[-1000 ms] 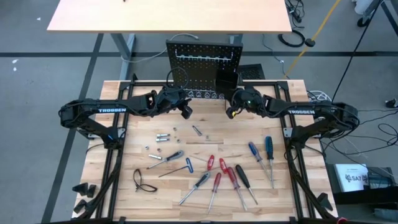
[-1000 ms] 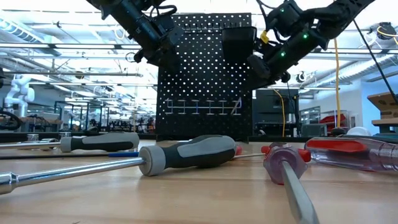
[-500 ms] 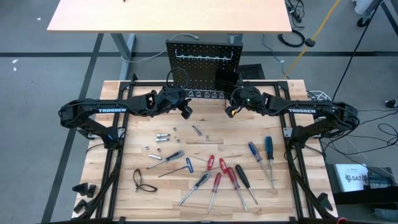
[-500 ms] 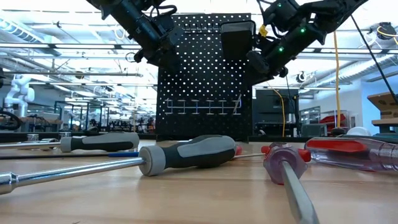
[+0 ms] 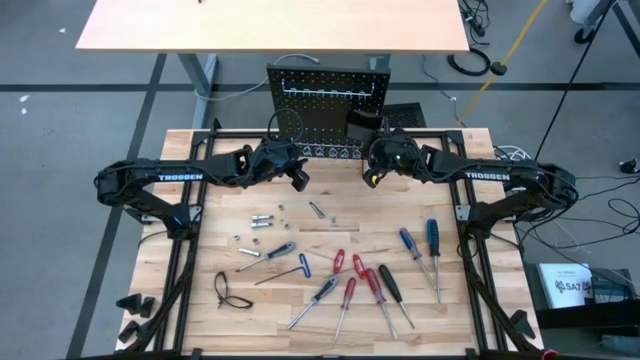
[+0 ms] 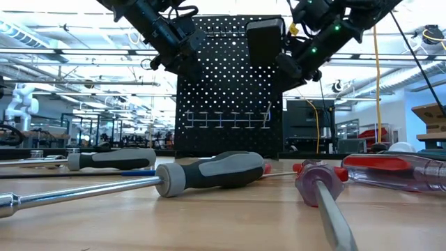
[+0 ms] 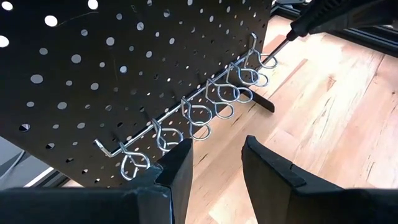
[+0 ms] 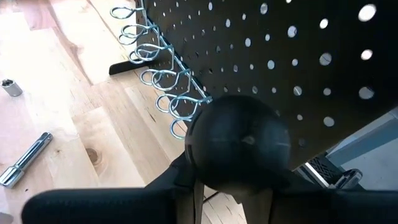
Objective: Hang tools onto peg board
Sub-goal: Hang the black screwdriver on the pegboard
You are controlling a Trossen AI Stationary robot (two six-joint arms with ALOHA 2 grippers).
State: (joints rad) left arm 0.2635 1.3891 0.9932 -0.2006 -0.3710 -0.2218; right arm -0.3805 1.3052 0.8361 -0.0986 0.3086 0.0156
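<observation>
- Right wrist view showed the right gripper (image 8: 227,180) with fingers pinching a black-handled screwdriver (image 8: 239,140), which over the last second had edged closer to the peg board (image 5: 328,105) at the surface's far edge.
- Its tip neared the end ring of the hook rail (image 7: 205,106); hanging looked imminent.
- The left gripper (image 7: 214,165) waited beside the board, fingers spread and empty.

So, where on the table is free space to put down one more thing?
Bare wood lies along the right edge, beyond the blue screwdrivers, and in the front left corner beside the black loop. The middle front is crowded with red screwdrivers. The back strip by the peg board is taken by both arms.
</observation>
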